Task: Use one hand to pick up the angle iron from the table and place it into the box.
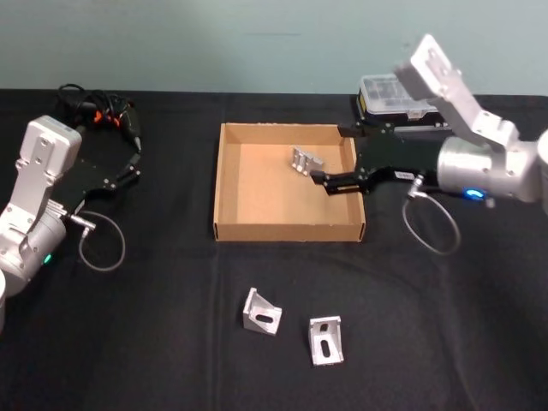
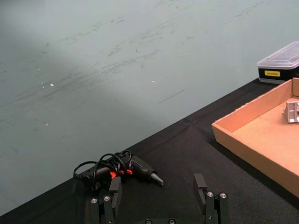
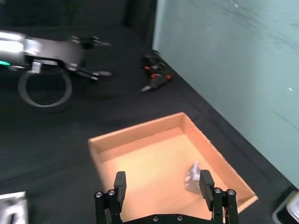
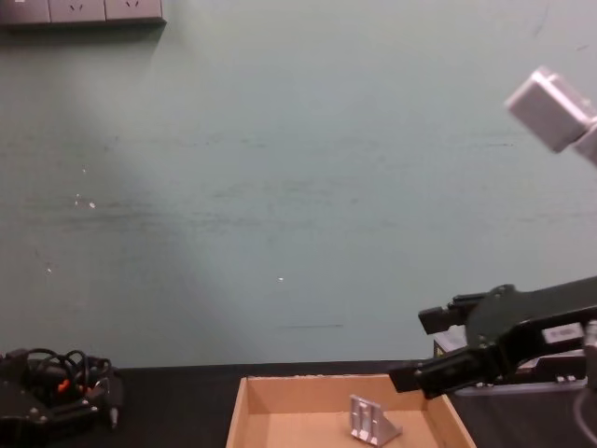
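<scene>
Now my right gripper (image 1: 324, 182) hangs open over the box's (image 1: 287, 231) far right corner, angle iron (image 1: 305, 160) lying inside just beside it; I'd lift straight, clearing the wall. Left gripper (image 1: 130, 168) open, parked at the table's (image 1: 171, 360) left edge.

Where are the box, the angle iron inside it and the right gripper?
box (image 1: 221, 184), head view, left wall
angle iron in box (image 1: 305, 160), head view, its middle
right gripper (image 3: 162, 179), right wrist view, midway between fingertips

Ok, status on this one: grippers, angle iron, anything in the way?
Right gripper open over the box; left gripper open, parked left. One angle iron in the box, two angle irons on the table. No obstruction seen.
</scene>
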### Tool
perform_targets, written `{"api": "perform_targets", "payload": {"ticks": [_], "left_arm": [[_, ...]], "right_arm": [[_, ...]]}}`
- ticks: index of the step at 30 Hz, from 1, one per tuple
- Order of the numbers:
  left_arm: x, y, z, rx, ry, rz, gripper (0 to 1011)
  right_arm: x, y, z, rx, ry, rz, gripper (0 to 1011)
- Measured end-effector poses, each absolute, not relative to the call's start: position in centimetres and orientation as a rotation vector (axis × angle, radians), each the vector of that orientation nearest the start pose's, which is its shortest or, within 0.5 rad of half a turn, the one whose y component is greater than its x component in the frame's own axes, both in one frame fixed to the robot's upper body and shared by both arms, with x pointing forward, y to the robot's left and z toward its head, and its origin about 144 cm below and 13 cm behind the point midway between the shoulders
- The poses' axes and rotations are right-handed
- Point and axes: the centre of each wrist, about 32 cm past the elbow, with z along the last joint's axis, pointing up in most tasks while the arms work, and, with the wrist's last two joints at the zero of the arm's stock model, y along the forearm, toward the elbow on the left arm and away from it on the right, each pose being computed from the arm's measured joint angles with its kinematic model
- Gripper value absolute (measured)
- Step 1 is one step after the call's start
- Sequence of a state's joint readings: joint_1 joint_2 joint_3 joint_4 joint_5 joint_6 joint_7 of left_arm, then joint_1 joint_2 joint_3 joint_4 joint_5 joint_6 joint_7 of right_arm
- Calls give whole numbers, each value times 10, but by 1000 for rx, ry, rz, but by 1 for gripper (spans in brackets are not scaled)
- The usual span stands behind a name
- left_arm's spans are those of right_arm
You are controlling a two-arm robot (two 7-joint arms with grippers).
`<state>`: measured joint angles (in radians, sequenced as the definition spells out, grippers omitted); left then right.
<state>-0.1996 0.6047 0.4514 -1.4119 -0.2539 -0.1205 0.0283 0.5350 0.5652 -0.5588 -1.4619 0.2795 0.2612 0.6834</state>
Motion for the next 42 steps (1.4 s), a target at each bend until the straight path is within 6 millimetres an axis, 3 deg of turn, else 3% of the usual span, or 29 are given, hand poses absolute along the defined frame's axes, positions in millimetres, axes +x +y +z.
{"api": "perform_targets", "payload": {"ticks": [5,16,29,42], "left_arm": [[489,310,1140,304,-285,1248,1000],[489,310,1140,304,-285,1248,1000],[489,310,1140,304,-285,1248,1000],[489,310,1140,304,-285,1248,1000]], "right_arm": [[539,-276,1268,-445,-144,-490,1003],[515,-292,1276,-495,-105,-323,1003],[502,-274,1255,-586,-48,-117,1003],[507,-261,1237,-655,-29,-53,1003]]}}
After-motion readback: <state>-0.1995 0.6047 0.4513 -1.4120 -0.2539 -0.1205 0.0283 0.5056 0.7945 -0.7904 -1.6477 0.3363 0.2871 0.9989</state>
